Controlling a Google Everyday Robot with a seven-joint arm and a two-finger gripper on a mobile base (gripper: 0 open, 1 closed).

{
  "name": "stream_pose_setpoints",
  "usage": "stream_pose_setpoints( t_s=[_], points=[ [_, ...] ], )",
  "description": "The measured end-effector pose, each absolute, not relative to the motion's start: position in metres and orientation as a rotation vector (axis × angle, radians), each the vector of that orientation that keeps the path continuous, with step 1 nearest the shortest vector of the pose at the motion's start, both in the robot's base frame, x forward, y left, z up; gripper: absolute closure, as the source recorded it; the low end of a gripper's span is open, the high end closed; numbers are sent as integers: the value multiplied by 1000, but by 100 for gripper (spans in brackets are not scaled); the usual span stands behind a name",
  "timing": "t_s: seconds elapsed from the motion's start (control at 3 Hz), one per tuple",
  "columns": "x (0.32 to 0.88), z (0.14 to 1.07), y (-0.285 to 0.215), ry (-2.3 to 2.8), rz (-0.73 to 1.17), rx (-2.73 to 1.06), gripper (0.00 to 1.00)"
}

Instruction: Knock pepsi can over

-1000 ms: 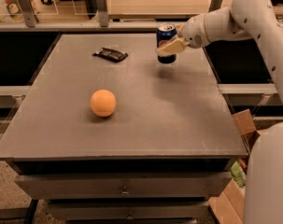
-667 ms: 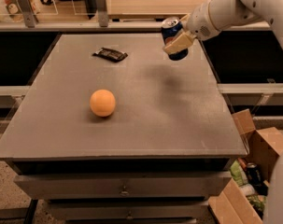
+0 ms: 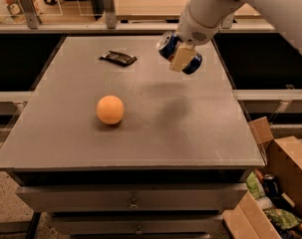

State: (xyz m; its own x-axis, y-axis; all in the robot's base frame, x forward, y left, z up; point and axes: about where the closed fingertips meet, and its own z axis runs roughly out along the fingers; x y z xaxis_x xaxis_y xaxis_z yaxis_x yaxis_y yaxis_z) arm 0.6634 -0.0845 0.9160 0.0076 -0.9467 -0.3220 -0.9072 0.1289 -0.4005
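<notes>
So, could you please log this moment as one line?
gripper: over table far side, shut on pepsi can | can: tilted, airborne | orange ball: front-left

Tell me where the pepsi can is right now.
In the camera view, the pepsi can hangs tilted in the gripper above the far right of the table, right of the snack wrapper.

Light was warm, moderate, from overhead: the gripper (image 3: 182,59), clamped on the tilted pepsi can (image 3: 165,46) above the far right of the table (image 3: 66,143), threw a soft, diffuse shadow on the top below it. The orange ball (image 3: 110,109) had a small dark shadow at its base. The white arm housing (image 3: 205,14) was brightest; the gaps beside the table went almost black.
</notes>
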Motion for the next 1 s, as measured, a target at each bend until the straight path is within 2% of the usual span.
stream_pose_setpoints(
  t_s=[0.33,0.67,1.0],
  points=[
    [652,892,-90,1947,-295,-2006,100],
    [649,872,-107,1985,-414,-2163,83],
    [647,862,-119,2004,-420,-2257,60]
  ],
)
